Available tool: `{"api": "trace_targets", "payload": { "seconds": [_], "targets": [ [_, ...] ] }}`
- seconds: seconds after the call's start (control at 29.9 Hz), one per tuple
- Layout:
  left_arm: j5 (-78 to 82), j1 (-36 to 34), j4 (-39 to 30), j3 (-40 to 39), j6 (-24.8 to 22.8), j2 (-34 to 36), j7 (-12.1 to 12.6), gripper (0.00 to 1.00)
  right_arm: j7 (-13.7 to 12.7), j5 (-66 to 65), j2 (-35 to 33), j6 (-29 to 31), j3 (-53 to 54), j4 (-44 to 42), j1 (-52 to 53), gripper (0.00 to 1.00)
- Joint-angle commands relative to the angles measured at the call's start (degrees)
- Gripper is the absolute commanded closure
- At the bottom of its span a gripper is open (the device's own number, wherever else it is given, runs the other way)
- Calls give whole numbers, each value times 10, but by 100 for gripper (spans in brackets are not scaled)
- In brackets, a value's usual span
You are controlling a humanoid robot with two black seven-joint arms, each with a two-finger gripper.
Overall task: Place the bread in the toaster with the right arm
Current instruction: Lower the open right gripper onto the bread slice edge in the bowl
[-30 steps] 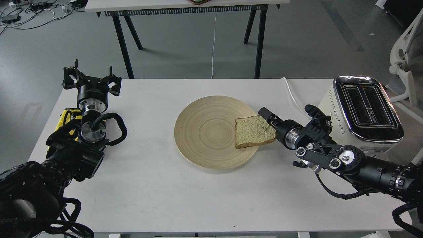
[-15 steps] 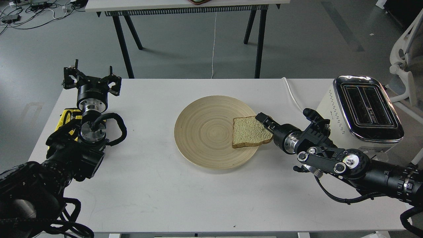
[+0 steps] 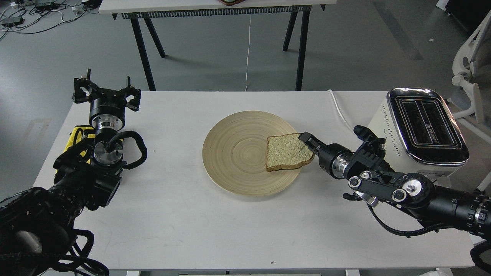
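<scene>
The bread lies on the right part of the round wooden plate, its right edge reaching past the rim. My right gripper touches that right edge; one black finger lies over the crust, and the other finger is hidden, so I cannot tell if it grips. The toaster stands at the table's right edge with both slots empty, to the right of and behind my right arm. My left gripper is open and empty at the far left of the table.
The toaster's white cord runs over the table's back edge. A yellow part sits beside my left arm. A second table stands behind, and a white chair at the far right.
My right gripper has moved slightly left and closer onto the bread's right edge. The bread has slid a little to the left on the plate. The left arm has not moved.
</scene>
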Motion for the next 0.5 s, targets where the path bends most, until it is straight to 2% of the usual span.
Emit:
{"api": "trace_targets", "payload": {
  "seconds": [0.0,0.47],
  "targets": [
    [0,0,0,0,0,0,0,0,0,0,-1,0,0,1,0,62],
    [0,0,0,0,0,0,0,0,0,0,-4,0,8,6,3,75]
  ]
}}
